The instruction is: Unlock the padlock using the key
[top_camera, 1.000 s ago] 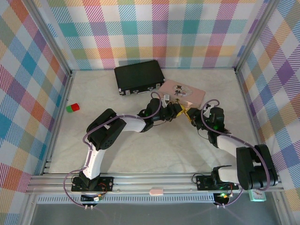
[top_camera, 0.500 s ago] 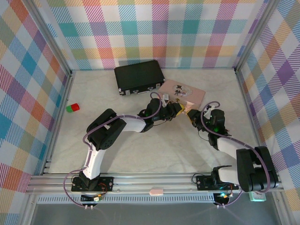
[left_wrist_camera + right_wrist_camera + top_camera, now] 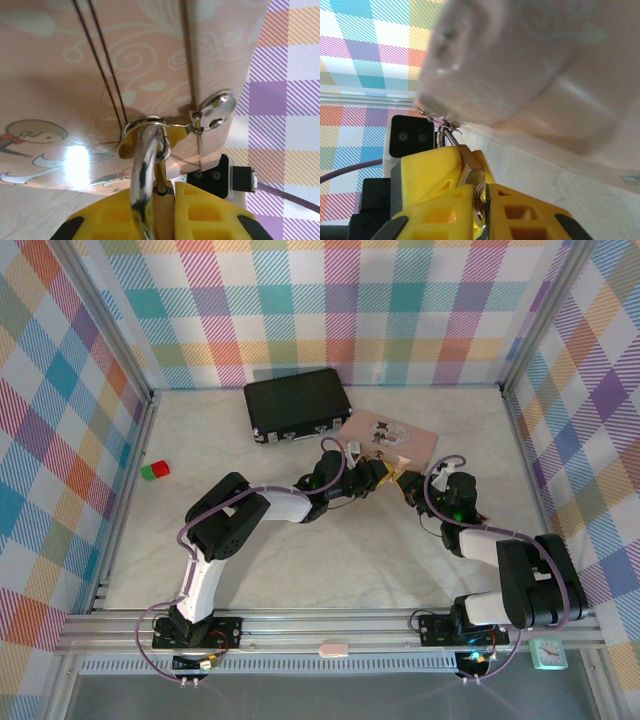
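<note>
In the left wrist view my left gripper (image 3: 172, 192) is shut on the small brass padlock (image 3: 164, 210), pinched between its yellow fingers (image 3: 210, 210). The padlock's silver shackle (image 3: 144, 170) runs through the clasp ring of the pink box (image 3: 100, 75). In the right wrist view my right gripper (image 3: 482, 195) is shut on the key (image 3: 480, 207), whose silver ring shows between the pads. The key's tip sits at the padlock's (image 3: 472, 172) underside. From the top both grippers meet at the box's near edge, left gripper (image 3: 383, 476) and right gripper (image 3: 408, 486).
The pink box (image 3: 395, 438) lies at the back middle of the table. A black case (image 3: 297, 403) sits to its left. Red and green blocks (image 3: 153, 471) rest by the left wall. Checked walls enclose the table.
The right arm has drawn its forearm in and its gripper has edged slightly toward the padlock. The left arm has hardly moved.
</note>
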Available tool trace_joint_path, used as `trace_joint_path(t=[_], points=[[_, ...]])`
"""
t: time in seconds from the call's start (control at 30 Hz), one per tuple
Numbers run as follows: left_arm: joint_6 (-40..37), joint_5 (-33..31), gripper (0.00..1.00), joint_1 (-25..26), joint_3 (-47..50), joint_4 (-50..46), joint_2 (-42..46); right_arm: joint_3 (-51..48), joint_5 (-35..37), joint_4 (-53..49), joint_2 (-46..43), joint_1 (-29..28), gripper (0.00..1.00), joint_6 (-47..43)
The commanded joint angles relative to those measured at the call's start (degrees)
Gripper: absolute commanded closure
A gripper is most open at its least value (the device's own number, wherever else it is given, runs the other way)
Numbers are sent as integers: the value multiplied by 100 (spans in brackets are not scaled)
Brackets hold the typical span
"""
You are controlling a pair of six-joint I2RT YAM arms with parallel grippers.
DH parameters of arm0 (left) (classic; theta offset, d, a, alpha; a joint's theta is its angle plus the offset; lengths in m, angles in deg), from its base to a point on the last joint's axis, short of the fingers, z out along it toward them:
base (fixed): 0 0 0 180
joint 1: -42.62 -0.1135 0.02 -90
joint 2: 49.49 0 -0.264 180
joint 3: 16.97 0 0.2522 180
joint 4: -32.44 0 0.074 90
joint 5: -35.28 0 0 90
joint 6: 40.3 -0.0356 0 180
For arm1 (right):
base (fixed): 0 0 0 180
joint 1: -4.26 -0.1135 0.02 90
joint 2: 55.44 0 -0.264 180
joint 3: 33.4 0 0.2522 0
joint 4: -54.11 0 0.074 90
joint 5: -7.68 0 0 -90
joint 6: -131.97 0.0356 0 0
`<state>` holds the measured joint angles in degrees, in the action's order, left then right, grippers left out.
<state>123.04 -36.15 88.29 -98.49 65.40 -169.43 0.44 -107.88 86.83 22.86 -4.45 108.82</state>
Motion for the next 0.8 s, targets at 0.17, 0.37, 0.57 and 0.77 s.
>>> trace_joint_path(t=[0.17,0.37,0.57,0.77], points=[[75,9,100,126,-165,643,6,20,-22,686,203,-121,92,447],[101,52,100,230,-80,949,-60,136,-53,1310,664,-228,90,1200],[107,70,100,234,-34,1214,-90,50,2,1445,748,-252,94,1415],[-264,283,100,219,-53,1701,-236,3,54,1426,571,-238,100,2321]])
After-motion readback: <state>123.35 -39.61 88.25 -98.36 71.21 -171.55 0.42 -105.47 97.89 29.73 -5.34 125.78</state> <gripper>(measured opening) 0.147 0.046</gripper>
